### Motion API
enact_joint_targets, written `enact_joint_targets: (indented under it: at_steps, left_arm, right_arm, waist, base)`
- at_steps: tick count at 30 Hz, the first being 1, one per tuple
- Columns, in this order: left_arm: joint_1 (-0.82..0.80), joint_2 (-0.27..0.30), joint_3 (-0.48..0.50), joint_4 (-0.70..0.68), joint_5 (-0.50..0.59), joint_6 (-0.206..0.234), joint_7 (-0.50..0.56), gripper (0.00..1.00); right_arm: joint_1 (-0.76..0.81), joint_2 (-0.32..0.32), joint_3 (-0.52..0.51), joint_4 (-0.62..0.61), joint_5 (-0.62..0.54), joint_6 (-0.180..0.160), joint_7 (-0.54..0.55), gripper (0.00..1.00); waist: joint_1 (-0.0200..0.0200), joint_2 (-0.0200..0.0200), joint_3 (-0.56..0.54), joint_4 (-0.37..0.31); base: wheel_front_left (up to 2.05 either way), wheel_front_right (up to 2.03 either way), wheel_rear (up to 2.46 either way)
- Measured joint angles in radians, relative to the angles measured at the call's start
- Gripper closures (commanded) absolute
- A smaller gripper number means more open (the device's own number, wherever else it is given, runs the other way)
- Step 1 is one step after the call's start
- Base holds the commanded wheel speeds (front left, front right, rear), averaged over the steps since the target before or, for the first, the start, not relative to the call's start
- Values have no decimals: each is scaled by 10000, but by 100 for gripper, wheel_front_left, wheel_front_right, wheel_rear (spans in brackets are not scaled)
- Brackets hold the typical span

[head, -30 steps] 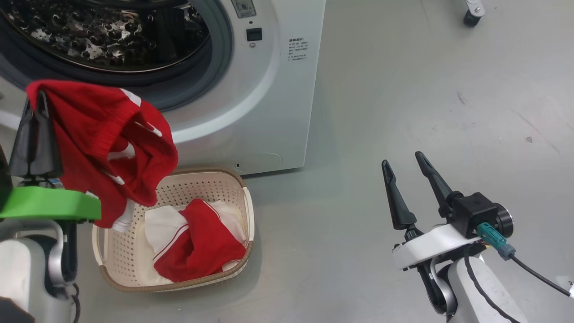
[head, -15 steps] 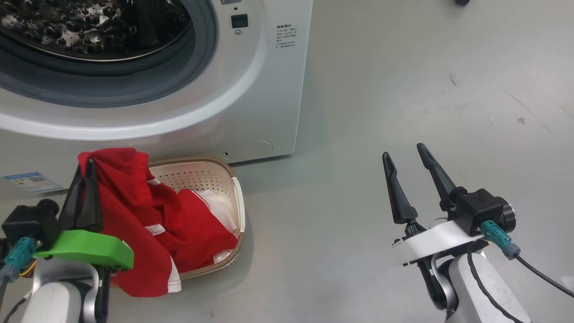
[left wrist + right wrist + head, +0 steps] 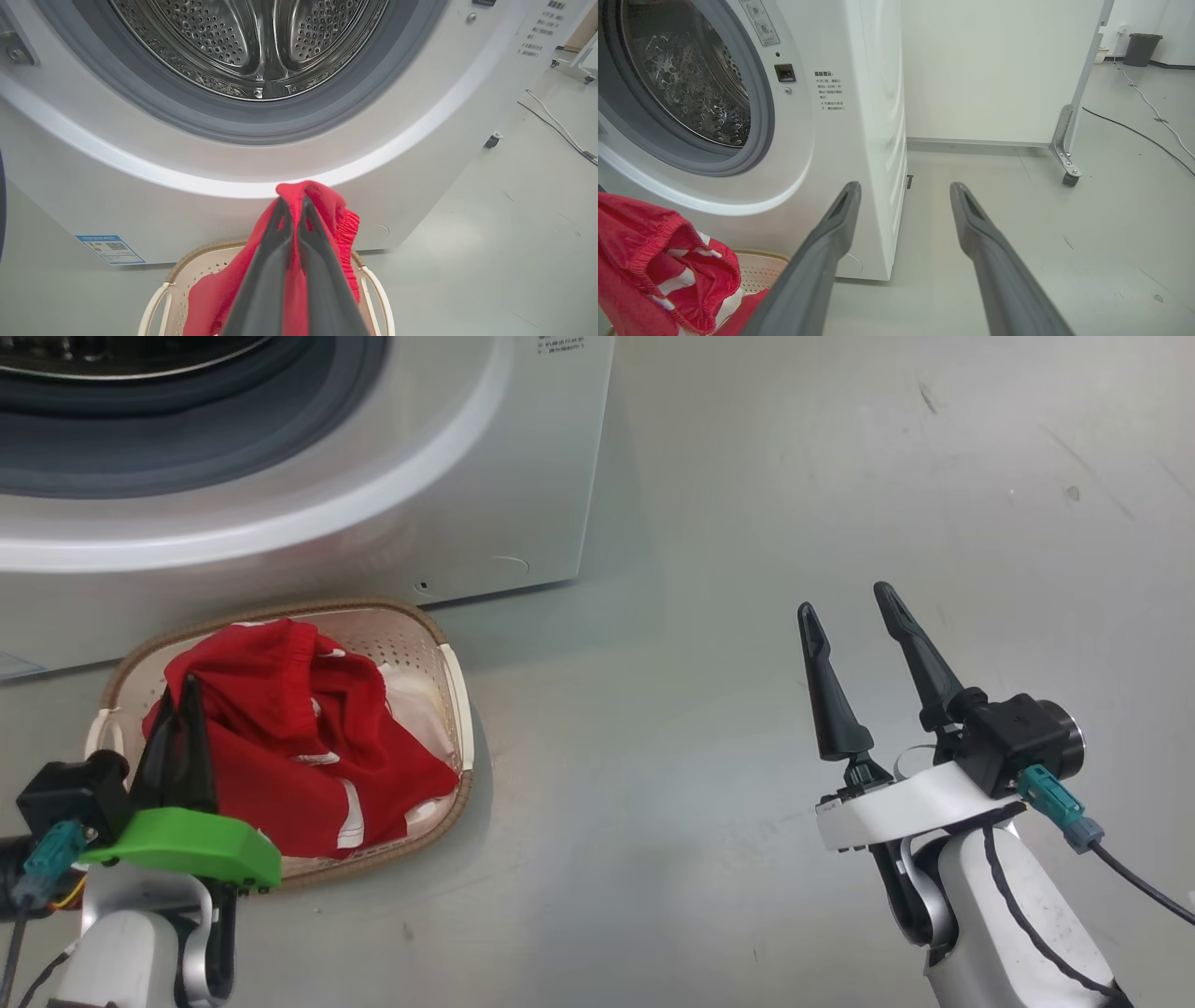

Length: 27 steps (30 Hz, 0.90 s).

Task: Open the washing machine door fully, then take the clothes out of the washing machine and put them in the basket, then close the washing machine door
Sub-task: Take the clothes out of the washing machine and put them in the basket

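The cream basket [image 3: 455,709] stands on the floor against the front of the white washing machine [image 3: 523,457]. Red clothes with white stripes [image 3: 308,747] are heaped in it. My left gripper [image 3: 180,691] is over the basket's left part, shut on the upper fold of a red garment [image 3: 334,210] that drapes down into the basket [image 3: 196,254]. In the left wrist view the drum behind the open porthole is bare metal. The washing machine door is out of view. My right gripper [image 3: 845,597] hangs open over bare floor to the right, holding nothing.
A blue label [image 3: 110,247] is stuck low on the machine's front. Grey floor runs wide to the right of the machine. Farther right are a white panel on a caster [image 3: 1069,179], floor cables [image 3: 1134,130] and a grey bin [image 3: 1141,49].
The head camera has tilted down. My left gripper has come down from in front of the porthole, bringing the red garment onto the pile in the basket. The right arm has shifted a little.
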Motion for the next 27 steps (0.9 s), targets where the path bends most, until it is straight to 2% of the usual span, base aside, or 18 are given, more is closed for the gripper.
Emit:
enact_joint_targets:
  at_steps: [16,27]
  left_arm:
    - [-2161,-33,299,2347,-297,-134,-174,100]
    - [-3089,-77,276,4671,-706,-485,100,100]
  right_arm:
    - [-1007,2,128,-596,-25,-81,0,0]
    - [-1641,0,213,-612,-25,-148,0,0]
  waist:
    - [0,0,2180,-294]
    - [2,0,3369,-434]
  base:
    - [0,0,0]
    - [0,0,0]
